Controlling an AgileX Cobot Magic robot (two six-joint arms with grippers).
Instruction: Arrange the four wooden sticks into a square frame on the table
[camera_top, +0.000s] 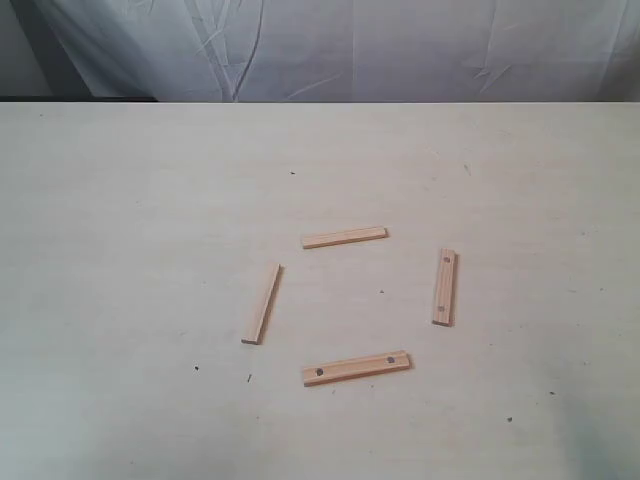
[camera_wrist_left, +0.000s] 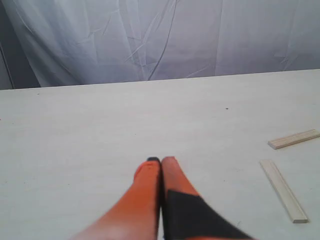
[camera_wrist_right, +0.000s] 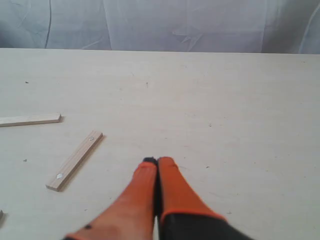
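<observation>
**Step in hand (judged):** rough placement is done and closing of the corners is not yet begun. No tool is working any piece at this moment.

**Tools, L to R:** neither arm is showing in the ext. view.
- Left gripper (camera_wrist_left: 160, 161): fingers are pressing together on nothing, hanging over bare table (camera_top: 120, 250).
- Right gripper (camera_wrist_right: 157, 161): same, pressed together and empty.

**Next move (judged):** pieces need pushing inward until ends are meeting or overlapping. Closed tips could be doing the nudging. Push near mid-length, since an end push is likely spinning a slat rather than sliding it.

**Pieces, ext. view, L to R:**
- Left stick (camera_top: 262, 304) is lying left of centre, leaning off vertical w/ top end tipped right. Plain face, no dots showing. Needs squaring.
- Upper stick (camera_top: 344, 238) is lying at centre, near horizontal, plain.
- Lower stick (camera_top: 356, 368) is lying below it, right end slightly higher, w/ a dark dot near each end.
- Right stick (camera_top: 446, 288) is lying right of centre, near vertical, w/ two dots.

All are pale tan, flat, and equal in length by eye. Together they are forming a loose square w/ all four corners open and no two touching.
</observation>
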